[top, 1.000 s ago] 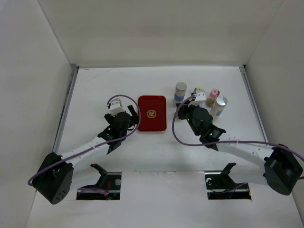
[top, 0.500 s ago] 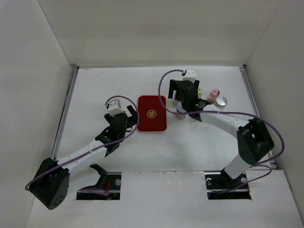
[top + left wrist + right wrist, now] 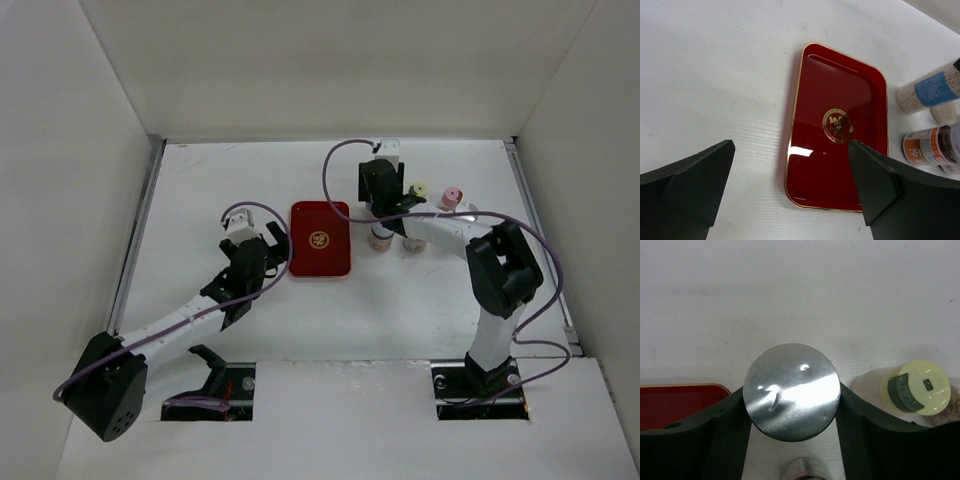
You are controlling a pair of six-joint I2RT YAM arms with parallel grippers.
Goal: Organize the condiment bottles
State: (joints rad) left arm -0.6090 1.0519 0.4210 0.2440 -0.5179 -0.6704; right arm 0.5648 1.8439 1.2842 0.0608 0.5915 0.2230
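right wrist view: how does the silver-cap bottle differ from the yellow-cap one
The silver-cap bottle has a plain shiny cap; the yellow-cap bottle has a pale yellow one with a dark inset. The silver-cap bottle is pinched in the right gripper; the yellow-cap bottle stands free beside it. Both stand upright.

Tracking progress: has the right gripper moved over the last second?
Yes. The right gripper has swung left toward the tray and now grips a bottle beside it.

High overview, close downward wrist views, sharing red tray (image 3: 815, 90)
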